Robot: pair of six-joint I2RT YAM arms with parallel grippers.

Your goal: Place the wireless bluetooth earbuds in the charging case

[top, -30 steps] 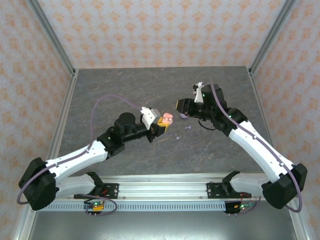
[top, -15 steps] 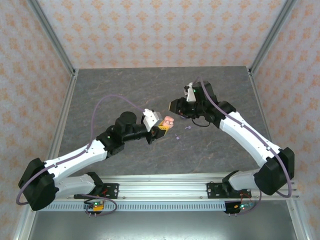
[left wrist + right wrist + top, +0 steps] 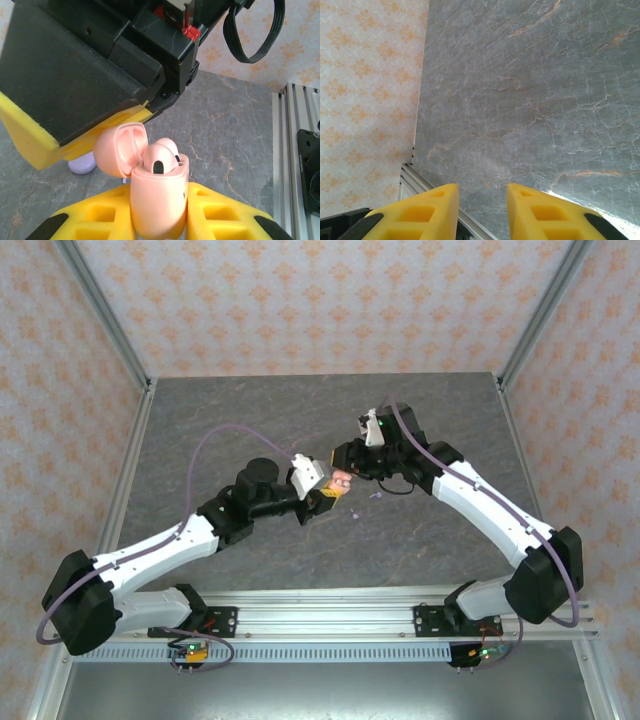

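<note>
Salmon-pink earbud (image 3: 159,161) sits head-up in the charging case (image 3: 159,200), with a small dark oval spot on its rounded top. A second pink rounded shape is just behind it in the case; can't tell if that's the other bud. Case is the same salmon-pink, glossy and rounded, with its lid (image 3: 120,150) hinged open and tipped to the left in the left wrist view. Left gripper (image 3: 160,220) pinches the case body between its yellow fingers, near the centre of the table (image 3: 250,430). Right gripper (image 3: 482,202) has its yellow fingers spread and empty, with grey marbled table beyond them. In the top view it is just beside the case on the far side. In the left wrist view its black body and a yellow pad hang just over the open lid; contact unclear. Two lavender earbuds lie loose on the table to the right of the case, too tiny to resolve stems: one (image 3: 377,496) level with the case, the other (image 3: 353,514) slightly nearer the bases. Lavender rounded object (image 3: 82,163) sits on the table under the right gripper, partly hidden
</note>
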